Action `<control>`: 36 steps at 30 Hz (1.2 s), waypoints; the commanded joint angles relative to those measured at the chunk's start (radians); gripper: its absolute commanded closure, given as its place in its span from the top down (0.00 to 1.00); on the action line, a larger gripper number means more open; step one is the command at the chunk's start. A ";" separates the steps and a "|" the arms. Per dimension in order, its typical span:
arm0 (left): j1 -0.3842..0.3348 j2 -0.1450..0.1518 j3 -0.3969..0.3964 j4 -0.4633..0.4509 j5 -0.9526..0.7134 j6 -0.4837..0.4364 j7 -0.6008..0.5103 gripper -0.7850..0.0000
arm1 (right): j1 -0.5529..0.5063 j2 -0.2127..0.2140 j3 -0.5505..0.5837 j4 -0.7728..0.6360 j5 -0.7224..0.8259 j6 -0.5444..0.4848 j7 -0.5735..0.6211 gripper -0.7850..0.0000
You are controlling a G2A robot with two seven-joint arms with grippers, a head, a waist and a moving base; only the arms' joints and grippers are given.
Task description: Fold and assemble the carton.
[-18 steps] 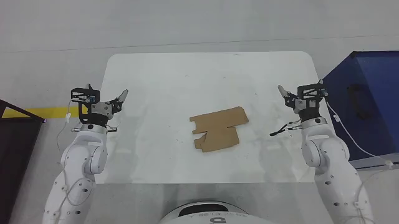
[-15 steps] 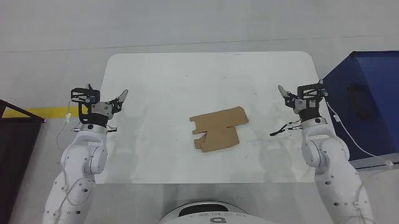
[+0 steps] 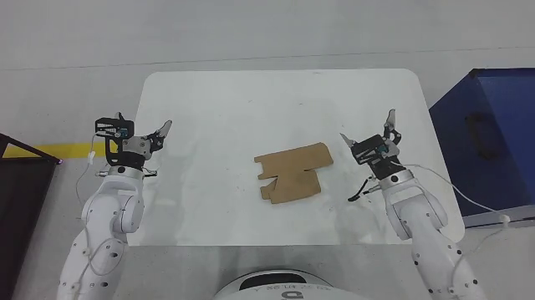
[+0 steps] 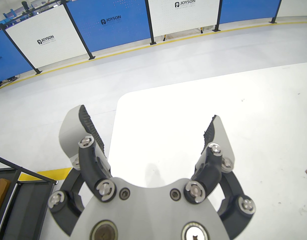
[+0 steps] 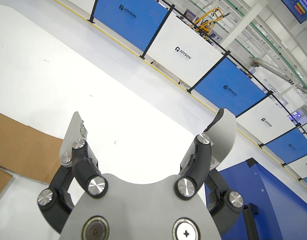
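near the middle of the white bench (image 3: 217,99) lies the flat brown cardboard carton blank (image 3: 292,175) — unfolded, its panels and flaps spread on the surface, nothing holding it. it seems set there so both arms can come at it from either side. no fold is started, so the task looks to be at its very beginning. near its right edge, apart from it, hovers the right gripper (image 3: 368,131), its fingers (image 5: 74,128) spread wide and empty. in the right wrist view the cardboard sits off to one side of the spread fingers, not between them. i judge that the wide opening is there to take an edge or flap, though the blank lying flush on the bench may make a grip hard to get. well apart, by the bench's left edge, the left gripper (image 3: 142,126) hangs with fingers (image 4: 73,128) likewise released, holding nothing — likely waiting to pin or lift the other side. beyond the bench stand a blue bin (image 3: 489,133) to the right and a dark rack (image 3: 17,191) to the left.
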 commanded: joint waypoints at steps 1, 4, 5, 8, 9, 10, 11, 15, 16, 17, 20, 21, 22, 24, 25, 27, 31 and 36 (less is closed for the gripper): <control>0.000 0.000 0.000 0.000 0.000 0.000 0.000 1.00 | 0.000 0.000 0.000 0.000 0.000 0.000 0.000 1.00; 0.000 0.000 0.000 0.000 0.000 0.000 0.000 1.00 | 0.000 0.001 -0.008 -0.002 -0.003 -0.024 -0.007 1.00; 0.000 0.000 0.000 0.000 0.000 0.000 0.000 1.00 | 0.002 0.003 -0.013 0.000 -0.012 -0.067 -0.015 1.00; 0.000 0.000 0.000 0.000 0.000 0.000 0.000 1.00 | -0.003 0.024 -0.051 -0.038 -0.161 -0.323 -0.185 1.00; 0.000 0.000 0.000 0.000 0.000 0.000 0.000 1.00 | 0.005 0.035 -0.054 -0.033 -0.211 -0.430 -0.276 1.00; 0.000 0.000 0.000 0.000 0.000 0.000 0.000 1.00 | 0.013 0.045 -0.049 -0.026 -0.281 -0.490 -0.327 1.00; 0.000 0.000 0.000 0.000 0.000 0.000 0.000 1.00 | 0.019 0.052 -0.057 -0.027 -0.347 -0.531 -0.367 1.00; 0.000 0.000 0.000 0.000 0.000 0.000 0.000 1.00 | 0.062 0.067 -0.148 -0.002 -0.579 -0.611 -0.381 1.00; 0.000 0.000 0.000 0.000 0.000 0.000 0.000 1.00 | 0.076 0.066 -0.182 0.009 -0.619 -0.613 -0.352 1.00; 0.000 0.000 0.000 0.000 0.000 0.000 0.000 1.00 | 0.091 0.063 -0.215 0.023 -0.632 -0.619 -0.333 1.00; 0.000 0.000 0.000 0.000 0.000 0.000 0.000 1.00 | 0.140 0.055 -0.279 0.067 -0.614 -0.643 -0.318 1.00; 0.000 0.000 0.000 0.000 0.000 0.000 0.000 1.00 | 0.154 0.054 -0.293 0.079 -0.612 -0.649 -0.312 1.00; 0.000 0.000 0.000 0.000 0.000 0.000 0.000 1.00 | 0.165 0.053 -0.305 0.089 -0.611 -0.651 -0.307 1.00; 0.000 0.000 0.000 0.000 0.000 0.000 0.000 1.00 | 0.182 0.052 -0.319 0.109 -0.596 -0.660 -0.306 1.00; 0.000 0.000 0.000 0.000 0.000 0.000 0.000 1.00 | 0.189 0.052 -0.320 0.119 -0.589 -0.661 -0.306 1.00; 0.000 0.000 0.000 0.000 0.000 0.000 0.000 1.00 | 0.195 0.053 -0.312 0.136 -0.578 -0.649 -0.285 1.00; 0.000 0.000 0.000 0.000 0.000 0.000 0.000 1.00 | 0.193 0.058 -0.291 0.148 -0.559 -0.634 -0.269 1.00; 0.000 0.000 0.000 0.000 0.000 0.000 0.000 1.00 | 0.178 0.071 -0.256 0.152 -0.550 -0.629 -0.281 0.87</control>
